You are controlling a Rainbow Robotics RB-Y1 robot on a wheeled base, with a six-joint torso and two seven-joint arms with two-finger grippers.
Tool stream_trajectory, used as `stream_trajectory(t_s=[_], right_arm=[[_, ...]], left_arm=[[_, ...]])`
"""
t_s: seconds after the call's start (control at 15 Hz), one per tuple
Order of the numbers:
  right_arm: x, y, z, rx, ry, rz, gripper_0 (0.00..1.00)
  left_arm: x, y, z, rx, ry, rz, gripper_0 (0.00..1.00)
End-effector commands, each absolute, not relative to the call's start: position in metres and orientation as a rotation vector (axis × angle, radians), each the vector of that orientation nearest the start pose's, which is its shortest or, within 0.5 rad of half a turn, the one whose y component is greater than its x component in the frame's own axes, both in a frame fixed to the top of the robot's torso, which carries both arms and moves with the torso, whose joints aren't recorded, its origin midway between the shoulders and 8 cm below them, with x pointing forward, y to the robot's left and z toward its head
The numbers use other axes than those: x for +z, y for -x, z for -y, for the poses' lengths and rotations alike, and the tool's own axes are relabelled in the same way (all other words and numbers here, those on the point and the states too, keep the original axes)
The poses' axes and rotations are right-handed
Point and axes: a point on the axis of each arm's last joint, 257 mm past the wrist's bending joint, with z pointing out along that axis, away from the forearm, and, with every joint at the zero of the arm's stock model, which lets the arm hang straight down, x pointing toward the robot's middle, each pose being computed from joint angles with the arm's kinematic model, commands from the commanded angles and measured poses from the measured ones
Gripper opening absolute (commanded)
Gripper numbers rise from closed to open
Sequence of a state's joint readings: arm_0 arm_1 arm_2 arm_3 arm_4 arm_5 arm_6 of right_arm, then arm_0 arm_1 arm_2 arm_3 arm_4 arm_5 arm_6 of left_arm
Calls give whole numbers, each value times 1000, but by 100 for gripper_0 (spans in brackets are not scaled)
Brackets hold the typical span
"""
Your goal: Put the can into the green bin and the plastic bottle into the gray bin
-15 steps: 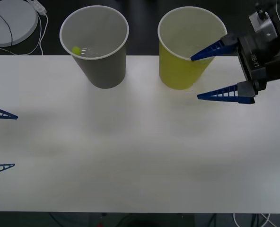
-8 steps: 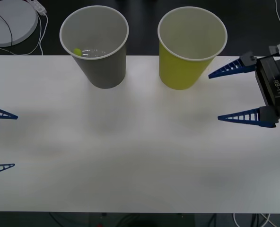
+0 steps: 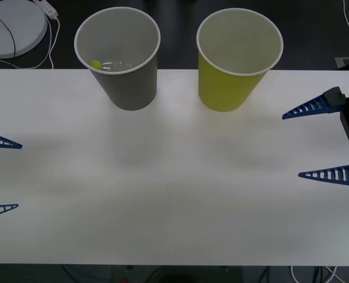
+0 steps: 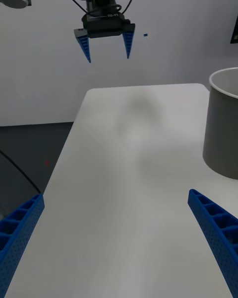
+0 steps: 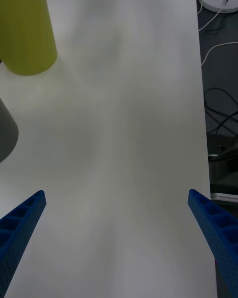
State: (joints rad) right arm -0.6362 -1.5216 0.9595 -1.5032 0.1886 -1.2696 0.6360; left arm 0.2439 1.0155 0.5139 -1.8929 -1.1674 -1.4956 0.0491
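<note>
While the clear ribbed plastic bottle lies inside the gray bin, the green bin stands beside it; right gripper and left gripper both gape, holding nothing.

A lab-like room: bare white table, plain white wall, loose cables on dark floor.

Bright, even overhead light; soft diffuse shadows on the table (no glare).
</note>
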Motion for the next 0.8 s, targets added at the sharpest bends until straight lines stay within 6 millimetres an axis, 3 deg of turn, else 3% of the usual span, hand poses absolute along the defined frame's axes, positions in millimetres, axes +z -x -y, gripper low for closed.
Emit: stream_trajectory(t_s=[0.07,0.8], right_arm=[[-103,-335,240,806,1571,-1169,100],[-112,-304,236,843,1516,-1194,100]], left_arm=[[-122,-307,-314,-372,-1591,-1537,100],[-122,-307,-314,-372,-1591,-1537,100]])
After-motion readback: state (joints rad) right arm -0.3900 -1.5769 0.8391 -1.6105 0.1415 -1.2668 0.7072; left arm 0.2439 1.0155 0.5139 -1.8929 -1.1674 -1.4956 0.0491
